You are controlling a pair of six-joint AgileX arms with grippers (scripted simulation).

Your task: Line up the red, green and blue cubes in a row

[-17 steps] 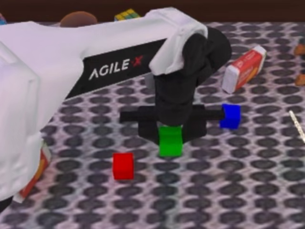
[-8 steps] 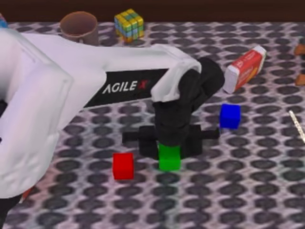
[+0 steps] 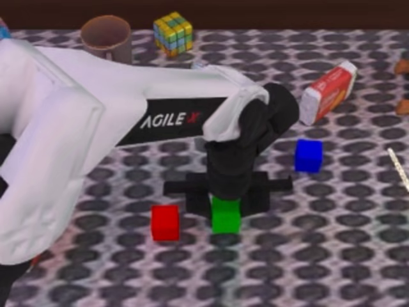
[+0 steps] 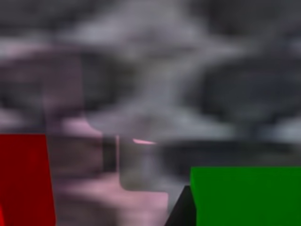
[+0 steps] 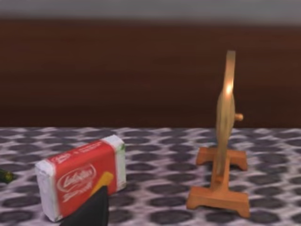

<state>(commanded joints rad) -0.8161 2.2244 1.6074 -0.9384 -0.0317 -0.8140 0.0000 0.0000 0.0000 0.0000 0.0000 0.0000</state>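
Our left gripper (image 3: 225, 206) hangs over the middle of the worktop, clasping the small bright green cube (image 3: 225, 215), which sits low at or just above the patterned worktop (image 3: 332, 256); we cannot tell whether it is touching down. Fingers are hidden under the black wrist from above, but the left wrist view shows the green block close against a dark finger.

Going from the left edge: a brown mug (image 3: 106, 37) stands near the far edge, with a multicoloured tiled puzzle cube (image 3: 173, 33) just beside it. Nearer us, the small bright red cube (image 3: 165, 222) rests on the worktop, near the green one but apart from it. The small bright blue cube (image 3: 308, 155) lies further right and farther back, out of line with the other two. A red-and-white oblong carton (image 3: 328, 91) lies toward the far right, and the right wrist view shows a wooden stand (image 5: 222, 160) near it.

Our right gripper is not seen from above, and its own camera shows only a dark tip, so we cannot tell its state.

The risks, as we judge them: letting go before the green cube is seated could make it tumble or skew, and lowering too near the red cube could nudge that one off its spot. The blue cube has yet to join the row.
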